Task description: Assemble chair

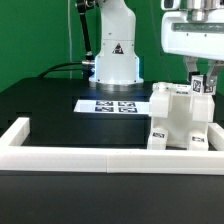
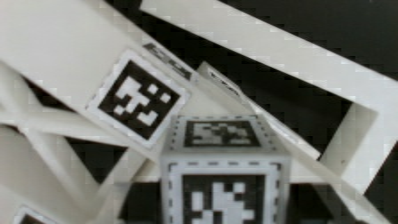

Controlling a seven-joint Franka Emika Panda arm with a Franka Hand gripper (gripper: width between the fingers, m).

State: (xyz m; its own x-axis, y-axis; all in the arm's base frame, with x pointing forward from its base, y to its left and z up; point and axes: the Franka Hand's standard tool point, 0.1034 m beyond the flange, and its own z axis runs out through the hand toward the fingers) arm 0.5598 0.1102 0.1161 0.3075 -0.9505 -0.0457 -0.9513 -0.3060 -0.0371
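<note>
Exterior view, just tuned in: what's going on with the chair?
The gripper is down at the top of the partly joined white chair, standing by the border rail on the exterior view's right. The gripper holds a part. The wrist view is filled with tagged chair pieces, close up.

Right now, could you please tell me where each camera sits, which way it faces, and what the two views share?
Exterior view: off the arm, facing the arm's base across the black table; it shows the border rail nearest, the marker board, the chair at the exterior view's right, and the tool at its top.
Wrist view: on the wrist, looking from very near at the chair, its tagged white bars; the tool's fingertips show at the bottom.
Shared: the chair and the tool's fingertips.
</note>
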